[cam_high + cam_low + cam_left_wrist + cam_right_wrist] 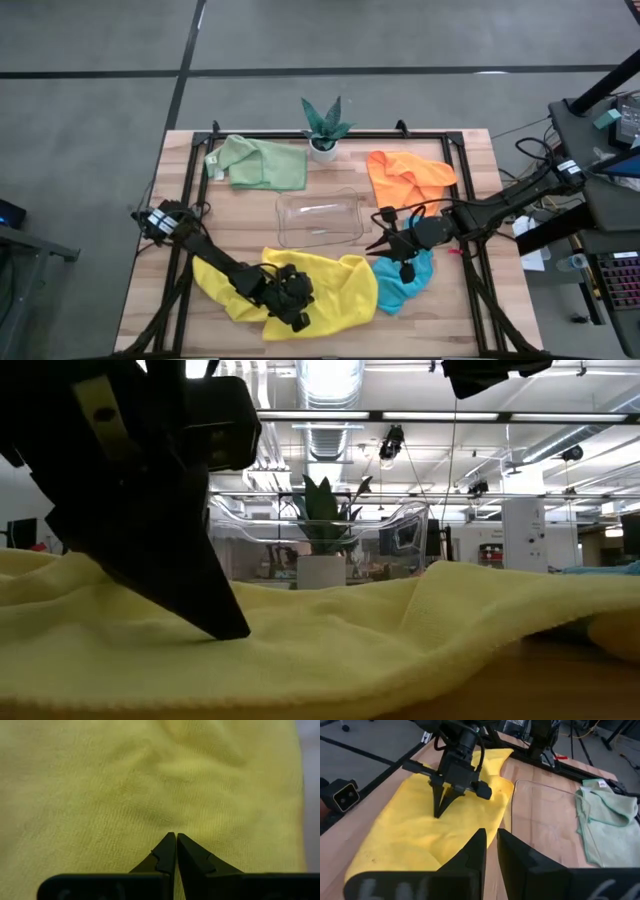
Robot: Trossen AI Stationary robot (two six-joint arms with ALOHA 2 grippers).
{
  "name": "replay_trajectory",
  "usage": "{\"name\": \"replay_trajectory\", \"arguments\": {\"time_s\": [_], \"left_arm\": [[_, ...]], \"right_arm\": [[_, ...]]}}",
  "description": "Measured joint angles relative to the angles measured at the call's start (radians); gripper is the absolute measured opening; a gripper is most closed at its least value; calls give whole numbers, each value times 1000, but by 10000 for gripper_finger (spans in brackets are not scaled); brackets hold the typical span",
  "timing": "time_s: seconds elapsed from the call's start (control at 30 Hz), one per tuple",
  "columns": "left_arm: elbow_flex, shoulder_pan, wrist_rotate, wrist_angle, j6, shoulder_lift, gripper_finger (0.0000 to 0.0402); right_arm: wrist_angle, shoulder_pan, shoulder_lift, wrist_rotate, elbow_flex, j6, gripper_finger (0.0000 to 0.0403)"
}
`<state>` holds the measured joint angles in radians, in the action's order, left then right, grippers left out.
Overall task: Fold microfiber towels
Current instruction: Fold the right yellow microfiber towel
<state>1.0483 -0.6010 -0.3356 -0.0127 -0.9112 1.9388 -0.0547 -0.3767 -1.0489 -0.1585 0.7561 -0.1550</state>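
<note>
**Left arm pinning the yellow towel, right arm parked next to it**

So the left gripper (297, 318) is clenched tight, tips together, pressing at a slant into the soft yellow microfiber towel (335, 290) spread along the front edge of the table. Doesn't look like it's got any fabric pinched; my guess is it's holding the cloth flat or creasing it so a fold can happen. The same yellow towel (215, 280) pokes out under the arm toward the front-left corner.

The right gripper (383, 232) hovers just beside the yellow towel's right edge, over the crumpled teal-blue microfiber towel (405, 280). Its fingers are nearly together with a thin gap, and nothing is between them. It's probably lined up to grab the teal cloth while the left one anchors.

The rest are waiting their turn: a rumpled orange microfiber towel (405, 177) near the back-right corner, and a pale green one (260, 163) near the back-left corner, roughly folded. A clear plastic tray (318, 218) sits mid-table, likely where finished folds go, with a small green potted plant (323, 128) at the back edge.

The surface is a light wooden table (470, 320) with a black frame, on a grey concrete floor. Beyond it there's a big open workshop with exposed ceiling ducts and strip lights.
</note>
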Motion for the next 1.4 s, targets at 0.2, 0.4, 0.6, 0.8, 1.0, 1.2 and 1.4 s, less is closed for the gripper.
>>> {"name": "replay_trajectory", "arguments": {"time_s": [0.2,0.4,0.6,0.8,1.0,1.2,1.4], "left_arm": [[-2,-4,107,-3,-26,-8,4],[-2,-6,126,12,9,-29,4],[-6,2,115,11,35,-80,4],[-6,1,66,5,61,-105,4],[-8,-1,66,16,110,-106,4],[-8,-7,64,62,143,-120,4],[-25,-14,40,98,181,-123,4]], "right_arm": [[0,0,0,0,-9,6,38],[0,0,0,0,-9,-3,38],[-1,0,0,-1,-9,-18,38],[0,0,0,-1,-9,-7,38],[-1,-3,0,1,-9,80,38],[2,-16,-6,69,-48,299,48],[4,-66,-75,82,-77,503,111]]}}
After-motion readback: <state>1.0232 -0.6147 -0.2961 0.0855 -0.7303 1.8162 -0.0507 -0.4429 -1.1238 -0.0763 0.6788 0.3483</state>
